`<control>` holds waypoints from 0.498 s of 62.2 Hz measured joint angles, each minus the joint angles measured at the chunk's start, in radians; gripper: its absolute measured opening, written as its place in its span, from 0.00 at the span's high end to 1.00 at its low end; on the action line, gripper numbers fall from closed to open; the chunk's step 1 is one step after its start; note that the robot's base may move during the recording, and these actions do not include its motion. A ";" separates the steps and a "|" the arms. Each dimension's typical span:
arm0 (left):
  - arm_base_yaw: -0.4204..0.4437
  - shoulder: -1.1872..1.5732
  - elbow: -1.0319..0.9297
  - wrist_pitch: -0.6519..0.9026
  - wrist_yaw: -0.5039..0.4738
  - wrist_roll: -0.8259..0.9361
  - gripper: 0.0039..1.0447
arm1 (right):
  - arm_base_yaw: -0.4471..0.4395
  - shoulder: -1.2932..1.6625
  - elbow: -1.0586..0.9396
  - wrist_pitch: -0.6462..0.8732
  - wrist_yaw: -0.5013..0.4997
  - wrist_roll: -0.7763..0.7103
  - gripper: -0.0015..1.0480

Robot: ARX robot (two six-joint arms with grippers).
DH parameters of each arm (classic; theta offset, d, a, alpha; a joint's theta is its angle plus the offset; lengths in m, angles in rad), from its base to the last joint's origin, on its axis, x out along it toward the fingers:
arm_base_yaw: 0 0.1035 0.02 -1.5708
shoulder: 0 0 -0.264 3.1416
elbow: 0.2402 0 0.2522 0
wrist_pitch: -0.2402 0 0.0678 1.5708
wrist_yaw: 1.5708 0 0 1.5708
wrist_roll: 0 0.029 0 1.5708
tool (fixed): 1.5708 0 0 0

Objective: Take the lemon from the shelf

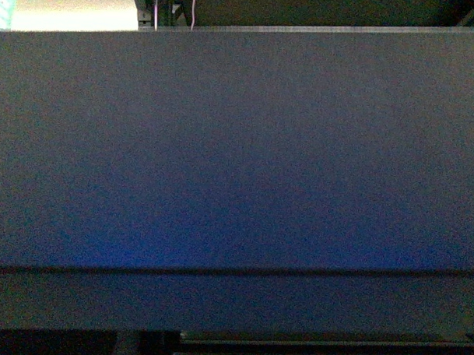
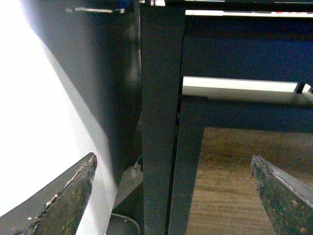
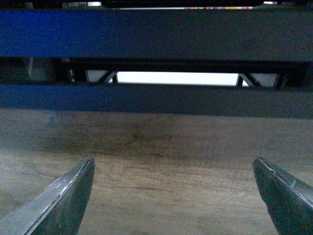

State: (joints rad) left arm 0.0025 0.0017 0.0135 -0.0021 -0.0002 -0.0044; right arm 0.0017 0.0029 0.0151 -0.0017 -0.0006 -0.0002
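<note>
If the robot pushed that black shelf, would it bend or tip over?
Probably not. The shelf has a thick upright post and wide flat bars, so it looks stiff. Its low bars stretch wide over the wooden floor, so a nudge likely wouldn't tip it.

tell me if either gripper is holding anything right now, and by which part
Nothing is held. The left gripper and right gripper both stand open, with nothing between their jaws. The shelf, the floor and a white wall show beyond them.

The shelf (image 1: 237,162) is plain dark grey-black with a blue cast. The floor (image 3: 161,147) is brown with a wood-grain pattern. The wall (image 2: 34,122) is plain white.
</note>
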 joint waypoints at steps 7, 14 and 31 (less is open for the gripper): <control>0.000 0.000 0.000 0.000 0.000 0.000 0.08 | 0.000 0.000 0.000 0.000 0.000 0.000 0.07; 0.000 0.000 0.000 0.000 0.000 0.000 0.08 | 0.000 0.000 0.000 0.000 0.000 0.000 0.07; 0.000 0.000 0.000 0.000 0.000 0.000 0.08 | 0.000 0.000 0.000 0.000 0.000 0.000 0.07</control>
State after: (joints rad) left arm 0.0025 0.0017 0.0135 -0.0021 -0.0002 -0.0044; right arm 0.0017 0.0029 0.0151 -0.0017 -0.0010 -0.0002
